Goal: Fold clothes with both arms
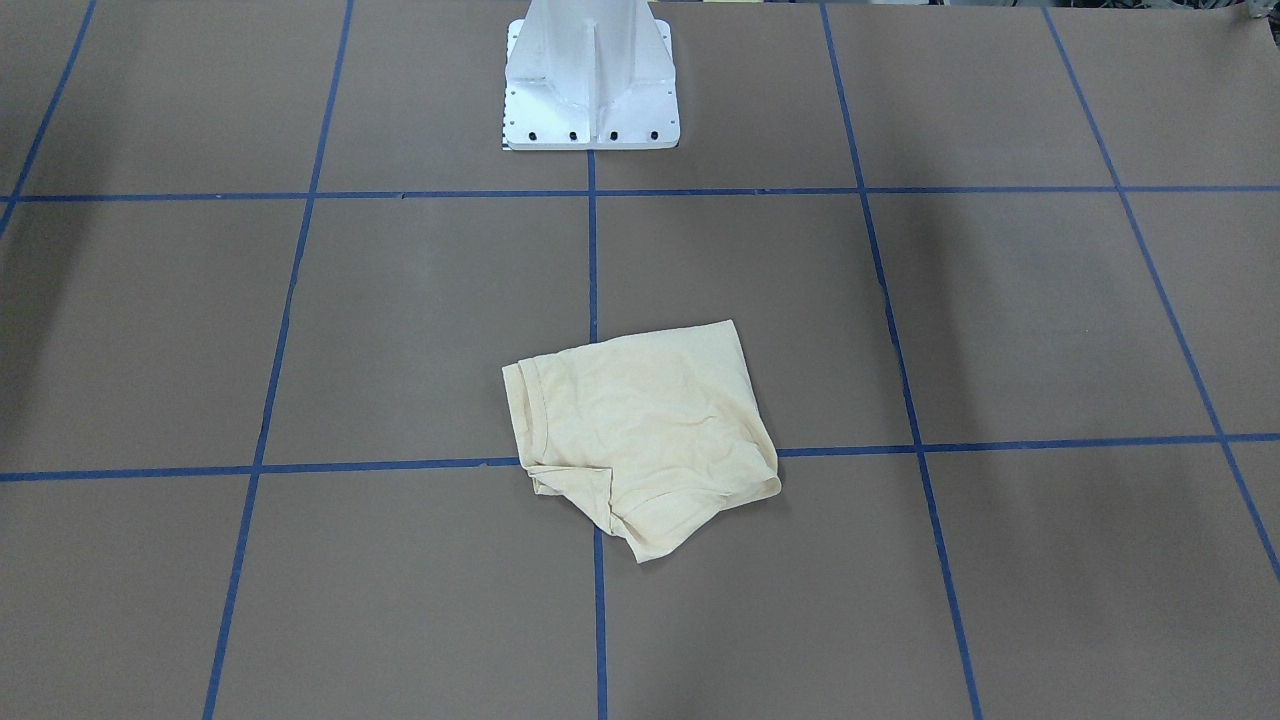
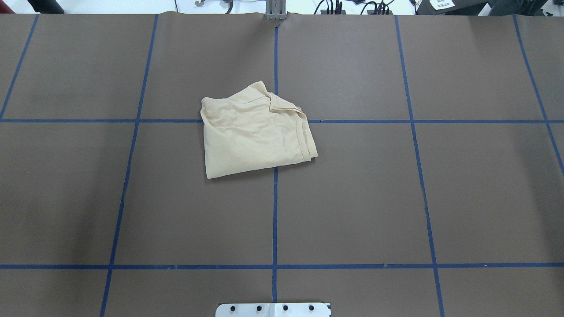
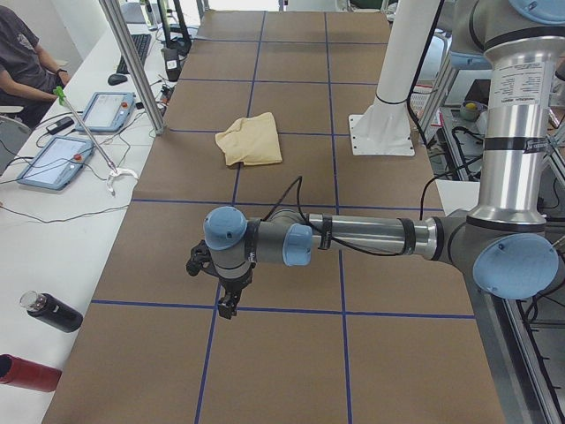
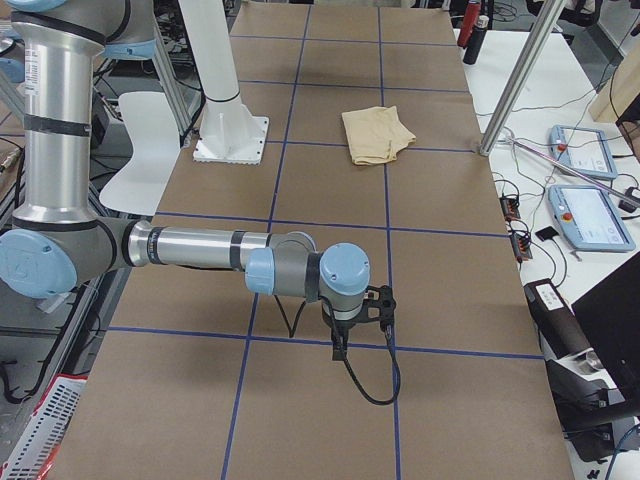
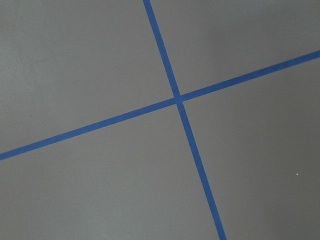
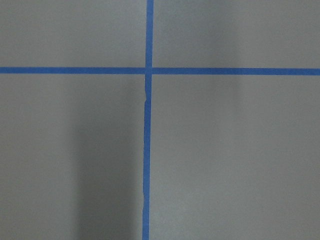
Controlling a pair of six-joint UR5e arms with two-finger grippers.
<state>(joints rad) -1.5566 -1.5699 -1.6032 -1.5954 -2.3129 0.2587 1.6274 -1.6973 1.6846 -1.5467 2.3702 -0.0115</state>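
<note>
The cream-yellow T-shirt [image 1: 640, 430] lies folded into a small, rumpled rectangle near the middle of the table, with a sleeve end poking out at its far side. It also shows in the overhead view [image 2: 251, 132] and both side views [image 3: 250, 139] [image 4: 377, 133]. Its print and neck label are hidden. My left gripper [image 3: 227, 309] hangs above the table far from the shirt, and it is open. My right gripper [image 4: 338, 352] hangs far from the shirt at the other end, and it is open too. The wrist views show only brown table and blue tape.
The white pedestal base [image 1: 590, 90] stands at the robot's side of the table [image 2: 352, 198]. An operator [image 3: 18, 62] sits beyond the far edge by tablets [image 3: 53, 161] and bottles [image 3: 48, 311]. Metal posts [image 3: 132, 66] [image 4: 515, 80] stand along that edge.
</note>
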